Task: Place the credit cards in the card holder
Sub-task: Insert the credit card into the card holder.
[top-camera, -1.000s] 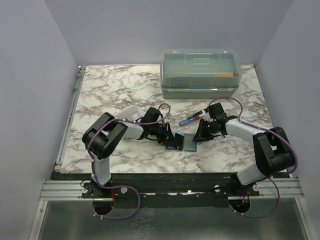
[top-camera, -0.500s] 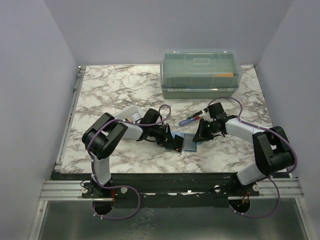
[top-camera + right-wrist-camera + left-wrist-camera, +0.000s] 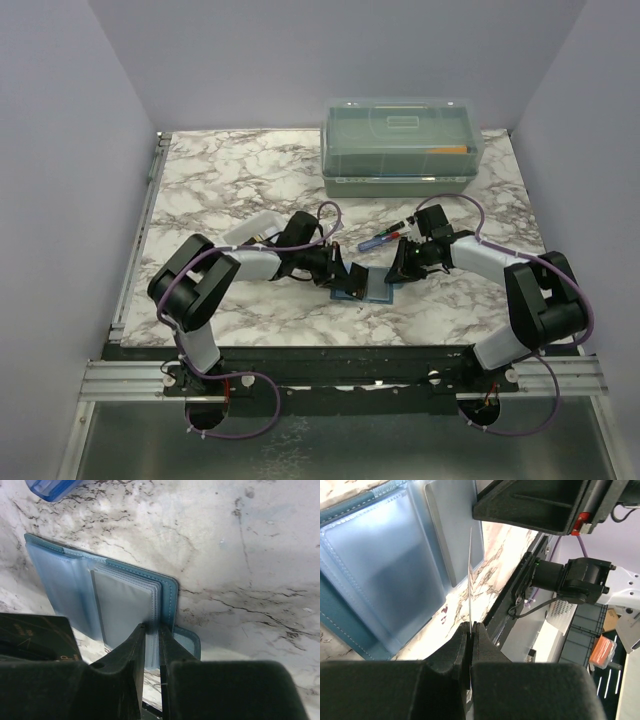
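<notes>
I see both arms angled in over the open teal card holder (image 3: 378, 290) — left gripper (image 3: 348, 279) at its left edge, right gripper (image 3: 398, 270) at its right. 1 translucent lidded box (image 3: 400, 150) sits behind, well apart.

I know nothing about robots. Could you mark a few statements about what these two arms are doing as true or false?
1. The left gripper pinches a thin card by its edge. True.
2. The card holder lies folded shut. False: it lies open on the table, clear sleeves showing.
3. The right gripper grips the card holder's sleeves. True.
4. The lidded box has its lid off. False: the lid is on.
</notes>
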Controlling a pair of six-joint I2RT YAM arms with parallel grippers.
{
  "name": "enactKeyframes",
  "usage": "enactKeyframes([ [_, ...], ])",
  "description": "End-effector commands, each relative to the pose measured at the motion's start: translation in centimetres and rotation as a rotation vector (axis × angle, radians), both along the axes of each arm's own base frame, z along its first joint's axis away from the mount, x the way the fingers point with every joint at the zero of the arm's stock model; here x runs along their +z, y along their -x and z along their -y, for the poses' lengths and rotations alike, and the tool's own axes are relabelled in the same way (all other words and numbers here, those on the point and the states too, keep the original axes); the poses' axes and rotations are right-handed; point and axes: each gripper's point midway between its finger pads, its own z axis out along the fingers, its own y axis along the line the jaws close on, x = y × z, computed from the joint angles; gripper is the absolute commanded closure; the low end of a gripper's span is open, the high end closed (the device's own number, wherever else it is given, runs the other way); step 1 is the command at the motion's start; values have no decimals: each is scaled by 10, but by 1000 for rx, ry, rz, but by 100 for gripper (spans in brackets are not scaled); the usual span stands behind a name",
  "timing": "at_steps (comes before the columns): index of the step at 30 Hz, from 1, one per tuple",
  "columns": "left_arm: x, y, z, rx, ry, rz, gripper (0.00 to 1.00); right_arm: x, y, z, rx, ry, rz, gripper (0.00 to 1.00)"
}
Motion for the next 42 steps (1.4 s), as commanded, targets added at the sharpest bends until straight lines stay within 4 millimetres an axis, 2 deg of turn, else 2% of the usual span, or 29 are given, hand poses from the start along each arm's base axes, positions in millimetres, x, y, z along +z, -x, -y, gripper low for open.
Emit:
enactKeyframes([
  [1, -16, 8, -4, -28, -51, -46, 100, -27, 12, 8, 24, 68, -52, 84],
  [5, -24, 15, -4, -58, -47, -94, 100, -28, 14, 9, 26, 68, -55, 84],
  [18, -40, 16, -4, -67, -69, -129, 100, -29, 15, 9, 31, 67, -60, 84],
  [27, -42, -9, 9, -26, -70, -92, 100, -30, 16, 7, 36, 60, -65, 84],
  [32, -47, -21, 9, 19, -84, -90, 100, -30, 16, 7, 41, 56, -65, 84],
  [42, -53, -32, 8, 59, -88, -74, 100, -32, 18, 6, 47, 53, -75, 85],
])
